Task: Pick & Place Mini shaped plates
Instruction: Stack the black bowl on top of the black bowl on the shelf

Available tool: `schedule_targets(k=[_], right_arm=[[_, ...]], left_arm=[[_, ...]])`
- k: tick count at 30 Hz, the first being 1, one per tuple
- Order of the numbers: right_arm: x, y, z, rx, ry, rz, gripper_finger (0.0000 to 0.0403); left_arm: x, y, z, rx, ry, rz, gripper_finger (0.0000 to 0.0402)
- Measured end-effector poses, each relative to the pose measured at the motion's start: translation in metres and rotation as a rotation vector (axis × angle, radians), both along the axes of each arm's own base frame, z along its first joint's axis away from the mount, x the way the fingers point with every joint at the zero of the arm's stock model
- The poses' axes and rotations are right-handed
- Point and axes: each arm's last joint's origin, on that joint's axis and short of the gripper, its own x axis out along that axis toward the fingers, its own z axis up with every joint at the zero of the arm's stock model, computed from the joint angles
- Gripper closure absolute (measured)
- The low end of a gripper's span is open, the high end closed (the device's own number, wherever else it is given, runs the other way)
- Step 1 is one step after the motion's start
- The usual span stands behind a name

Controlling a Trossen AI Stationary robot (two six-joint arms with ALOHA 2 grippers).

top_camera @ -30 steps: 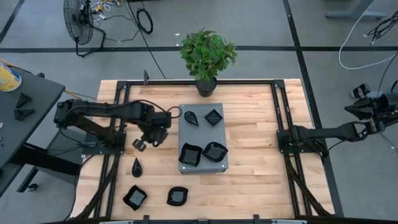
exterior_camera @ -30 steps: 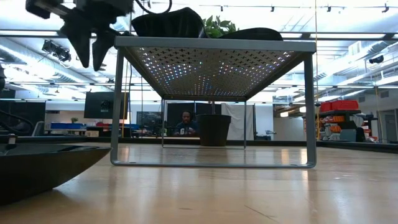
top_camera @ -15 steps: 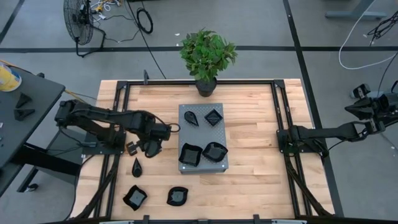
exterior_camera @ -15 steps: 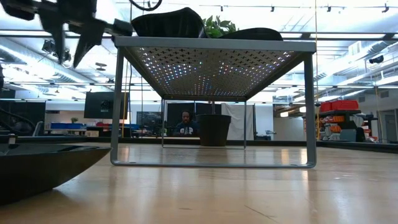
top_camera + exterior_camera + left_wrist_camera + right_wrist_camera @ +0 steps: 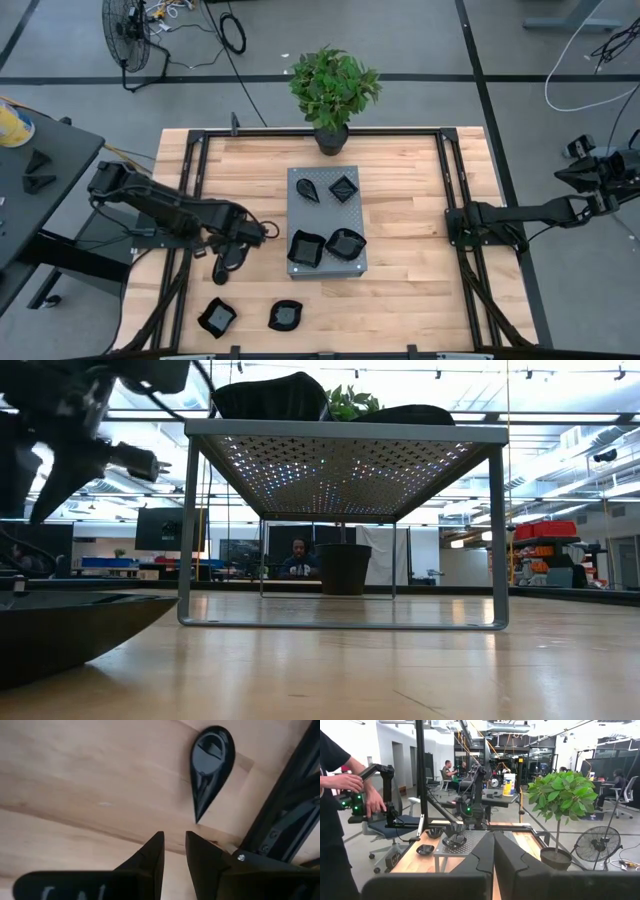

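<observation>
Four mini shaped plates, glossy black, sit on the grey perforated stand (image 5: 327, 215): a teardrop (image 5: 310, 187), a square (image 5: 343, 187), and two larger ones (image 5: 305, 248) (image 5: 345, 243). On the wood near the front edge lie two others (image 5: 216, 317) (image 5: 285, 316). A teardrop plate (image 5: 210, 765) lies flat on the table near the left frame rail. My left gripper (image 5: 173, 842) (image 5: 222, 266) points down just above the teardrop plate and beside its pointed tip, open by a narrow gap, with nothing between the fingers. My right gripper (image 5: 493, 851) (image 5: 455, 220) waits shut at the table's right side.
A potted plant (image 5: 333, 90) stands at the table's far edge. Black frame rails (image 5: 185, 200) run along the left and right sides; one rail (image 5: 285, 805) lies close beside my left gripper. Bare wood lies right of the stand. People stand in the room beyond the table.
My left gripper has come away from the stand's left side, gone toward the table's near edge and a little left, and sunk. It has rolled about its own axis and now stands over the teardrop plate on the table. The plates have not moved.
</observation>
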Motion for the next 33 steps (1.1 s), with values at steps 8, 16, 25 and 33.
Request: schedule_targets(k=[8,16,25,33], right_arm=[[0.000,0.000,0.000,0.000,0.000,0.000,0.0387],[0.000,0.000,0.000,0.000,0.000,0.000,0.0387],[0.000,0.000,0.000,0.000,0.000,0.000,0.0387],[0.000,0.000,0.000,0.000,0.000,0.000,0.0387]], left_arm=[[-0.009,-0.005,-0.015,-0.019,0.031,-0.051,0.0317],[-0.006,-0.009,-0.025,-0.070,-0.010,-0.037,0.0317],[0.001,-0.014,-0.046,-0.057,0.102,-0.011,0.0317],[0.004,-0.015,-0.062,-0.034,0.186,-0.005,0.0317]])
